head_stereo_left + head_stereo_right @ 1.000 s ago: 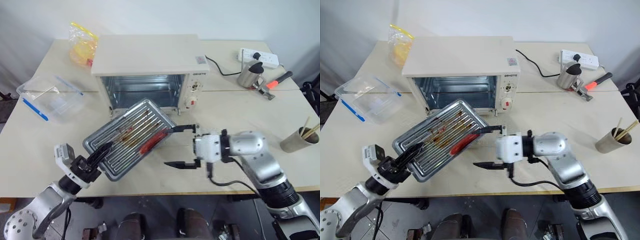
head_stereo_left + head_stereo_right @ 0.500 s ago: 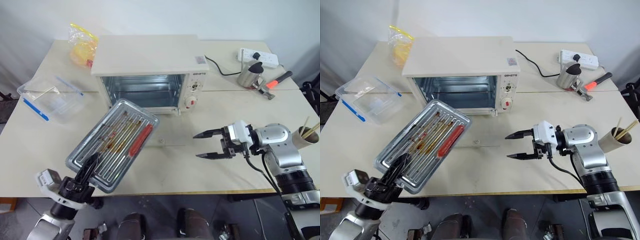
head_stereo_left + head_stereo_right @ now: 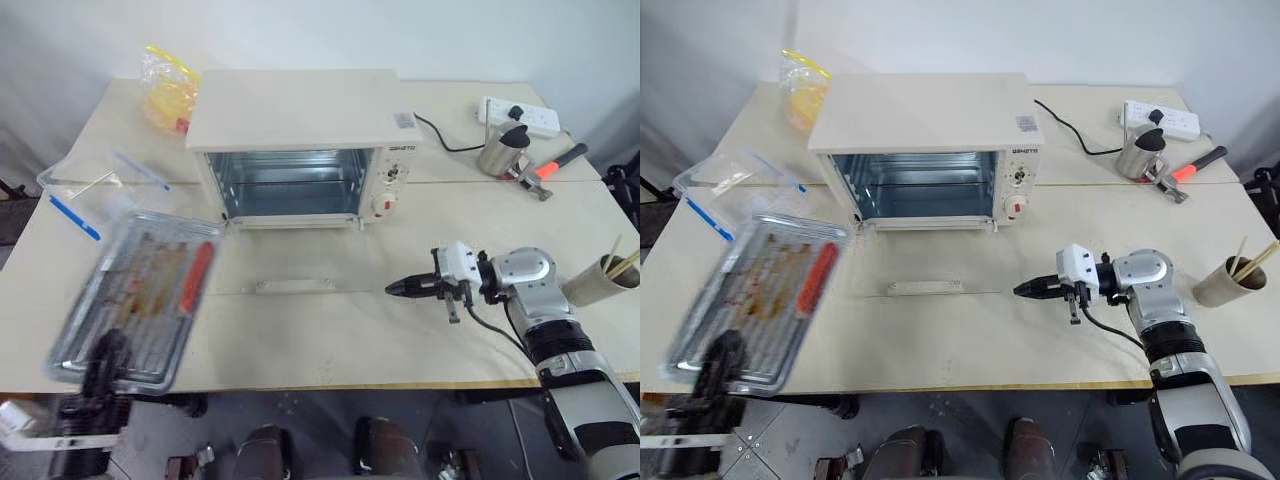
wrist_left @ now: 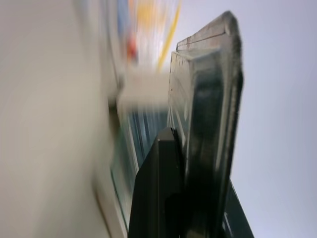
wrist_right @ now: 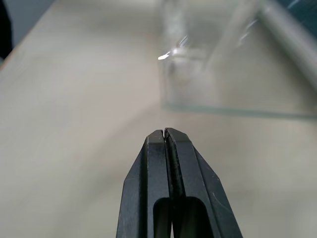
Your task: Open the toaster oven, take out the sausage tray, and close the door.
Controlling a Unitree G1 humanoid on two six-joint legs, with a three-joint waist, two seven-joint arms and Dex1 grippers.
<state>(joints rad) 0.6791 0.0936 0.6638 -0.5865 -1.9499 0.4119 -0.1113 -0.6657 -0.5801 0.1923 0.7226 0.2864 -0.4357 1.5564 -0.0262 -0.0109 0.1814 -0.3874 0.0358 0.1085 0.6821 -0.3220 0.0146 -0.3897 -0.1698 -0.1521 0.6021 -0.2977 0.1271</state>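
While the oven (image 3: 300,150) stands open at the table's (image 3: 400,330) back edge, the head view shows the tray (image 3: 135,295) now swung to the left front corner. The left wrist view shows the left gripper (image 4: 181,198) clamping its rim. The right gripper (image 5: 166,144) has pinched empty, leaving the door (image 3: 290,285) unclosed.

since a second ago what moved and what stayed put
The left gripper, still shut on the sausage tray, swung it from the oven's front to the table's left edge. The right gripper drew away from the tray to the right and closed empty. The toaster oven stayed put, its door still open.
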